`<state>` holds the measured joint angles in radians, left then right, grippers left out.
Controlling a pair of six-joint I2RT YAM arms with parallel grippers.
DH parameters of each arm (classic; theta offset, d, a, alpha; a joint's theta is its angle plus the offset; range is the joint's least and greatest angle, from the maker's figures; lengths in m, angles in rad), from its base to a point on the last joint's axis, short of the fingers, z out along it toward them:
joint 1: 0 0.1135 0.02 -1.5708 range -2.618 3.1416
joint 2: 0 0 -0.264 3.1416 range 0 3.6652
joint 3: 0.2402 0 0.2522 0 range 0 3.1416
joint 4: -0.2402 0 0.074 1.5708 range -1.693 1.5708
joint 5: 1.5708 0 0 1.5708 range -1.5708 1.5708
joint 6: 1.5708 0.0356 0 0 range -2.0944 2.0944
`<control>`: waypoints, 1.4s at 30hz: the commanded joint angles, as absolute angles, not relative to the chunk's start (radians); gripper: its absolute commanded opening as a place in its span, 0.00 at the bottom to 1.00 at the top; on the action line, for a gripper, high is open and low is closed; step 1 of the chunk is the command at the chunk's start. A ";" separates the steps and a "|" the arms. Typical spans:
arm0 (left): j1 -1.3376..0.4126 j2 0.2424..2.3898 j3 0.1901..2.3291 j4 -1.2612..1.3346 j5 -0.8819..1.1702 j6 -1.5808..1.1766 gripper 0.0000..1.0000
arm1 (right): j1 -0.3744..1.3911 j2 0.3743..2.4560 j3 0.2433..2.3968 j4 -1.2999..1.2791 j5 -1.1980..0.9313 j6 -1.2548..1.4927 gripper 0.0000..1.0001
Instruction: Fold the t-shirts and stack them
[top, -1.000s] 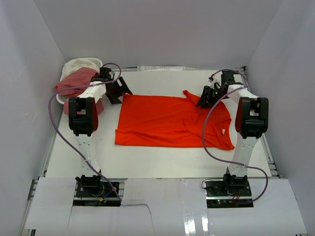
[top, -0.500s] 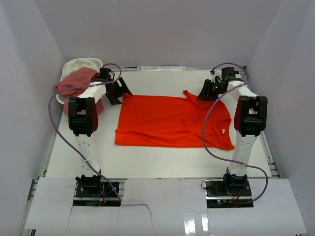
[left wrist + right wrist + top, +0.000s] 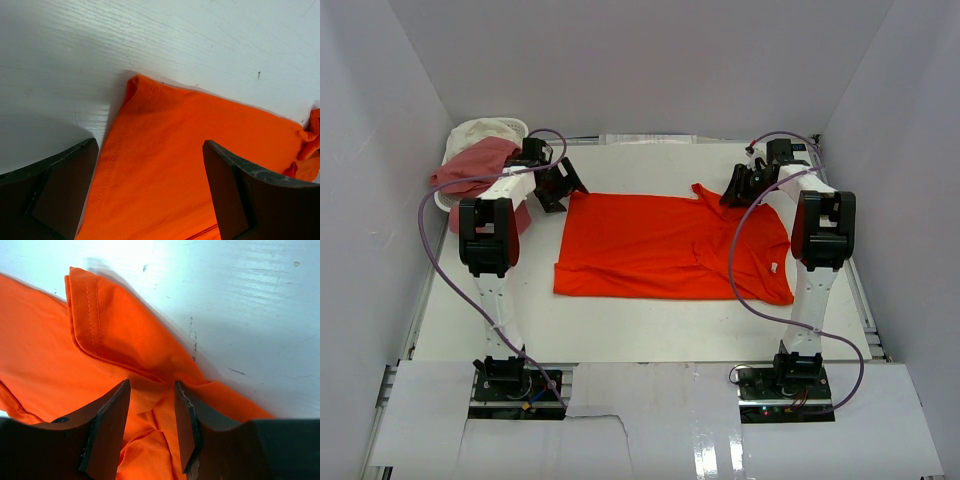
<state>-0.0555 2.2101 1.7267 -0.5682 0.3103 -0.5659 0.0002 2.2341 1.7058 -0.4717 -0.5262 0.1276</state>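
Orange-red t-shirt (image 3: 670, 245) lies spread flat mid-table (image 3: 620, 325), neck end to the right. Left gripper (image 3: 558, 186) is over its far-left corner, fingers wide apart, gripping nothing. Right gripper (image 3: 738, 188) is at the far-right sleeve, fingers half apart straddling a fold; looks unpinched, hard to tell. Far-left corner: pink t-shirt (image 3: 470, 165) and cream t-shirt (image 3: 482, 131) heaped in the basket (image 3: 523, 127).

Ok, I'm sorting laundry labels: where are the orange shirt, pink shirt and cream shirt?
orange shirt (image 3: 660, 245), top view, middle of its body.
pink shirt (image 3: 470, 166), top view, middle of the heap.
cream shirt (image 3: 485, 131), top view, top of the bundle.
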 commanded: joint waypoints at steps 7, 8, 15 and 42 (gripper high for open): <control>-0.060 2.125 1.724 -0.563 0.305 -0.555 0.97 | -0.003 2.250 1.750 -0.462 -0.538 0.133 0.46; -0.060 2.123 1.724 -0.563 0.305 -0.555 0.97 | -0.002 2.250 1.750 -0.462 -0.541 0.133 0.46; -0.060 2.123 1.724 -0.565 0.304 -0.554 0.97 | -0.002 2.270 1.752 -0.466 -0.557 0.137 0.46; -0.058 2.126 1.721 -0.571 0.291 -0.549 0.97 | -0.024 2.160 1.786 -0.425 -0.687 0.215 0.08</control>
<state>-0.0555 2.2101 1.7264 -0.5690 0.3016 -0.5640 -0.0021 2.2589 1.7435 -0.4633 -0.6594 0.1963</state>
